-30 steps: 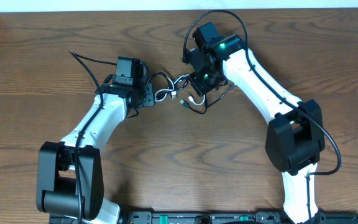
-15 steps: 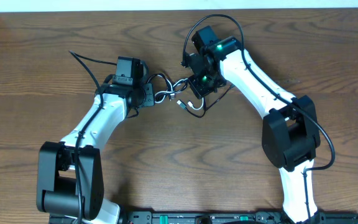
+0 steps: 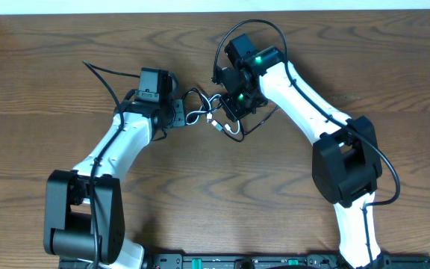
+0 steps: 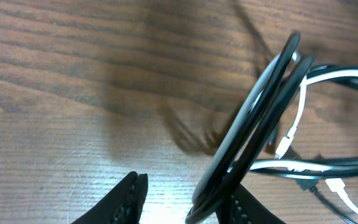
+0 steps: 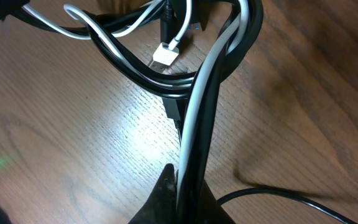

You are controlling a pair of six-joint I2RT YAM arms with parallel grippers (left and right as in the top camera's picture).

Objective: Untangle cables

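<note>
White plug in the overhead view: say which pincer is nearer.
Right. The right pincer, gripping the cables, is close beside the white plug; the left pincer, open, sits farther off.

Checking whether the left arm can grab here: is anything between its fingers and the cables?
Nothing visible does. The cables pass right between the left gripper's parted fingers, with only the wooden table beneath them.

one white cable (image 4: 347, 74), at least two black cables (image 5: 129, 68), two robot arms (image 3: 122, 146), one wooden table (image 3: 51, 75)
</note>
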